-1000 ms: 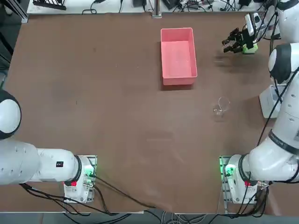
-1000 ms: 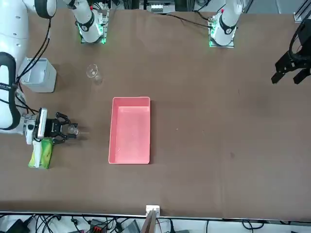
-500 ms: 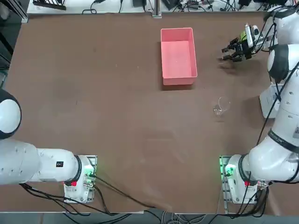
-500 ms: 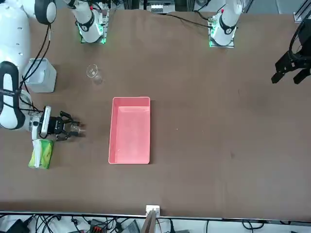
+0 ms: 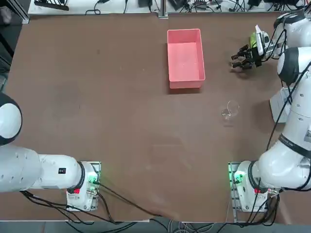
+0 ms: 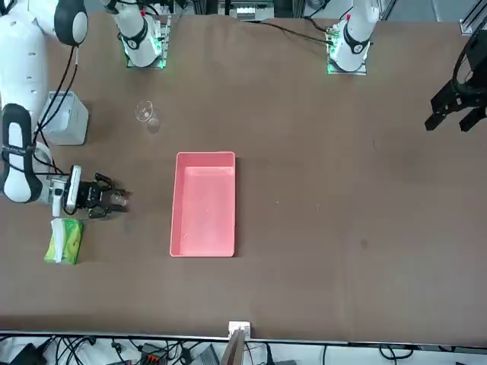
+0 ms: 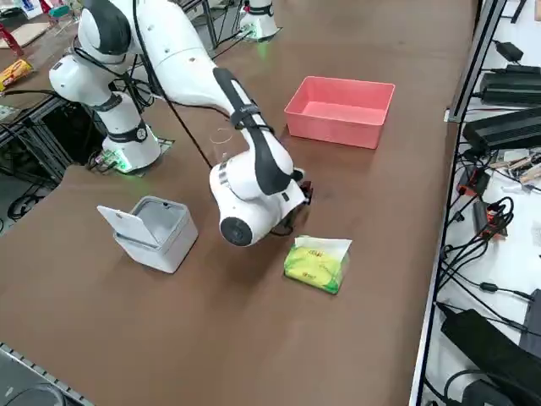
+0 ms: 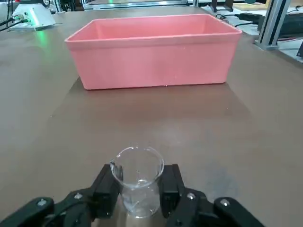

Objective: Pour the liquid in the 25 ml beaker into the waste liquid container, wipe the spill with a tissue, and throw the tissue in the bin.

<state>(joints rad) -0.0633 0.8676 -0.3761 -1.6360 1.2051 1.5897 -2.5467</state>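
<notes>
- Right wrist view: one right gripper (image 8: 138, 189) clamped on one tiny clear glass 25 ml beaker (image 8: 138, 182).
- One pink rectangular plastic waste liquid container (image 8: 154, 49) on brown counter (image 8: 42, 118).

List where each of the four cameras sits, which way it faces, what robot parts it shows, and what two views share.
Top: overhead, looking down; both arm bases, right gripper near the pink tray.
Front: across the table, facing the robot; right arm at left, green tissue pack.
Right side: raised, looking diagonally; right arm, grey bin.
Right wrist: on the arm, facing the tray; fingers around the 25 ml beaker.
Shared: top and front both show the larger beaker.
</notes>
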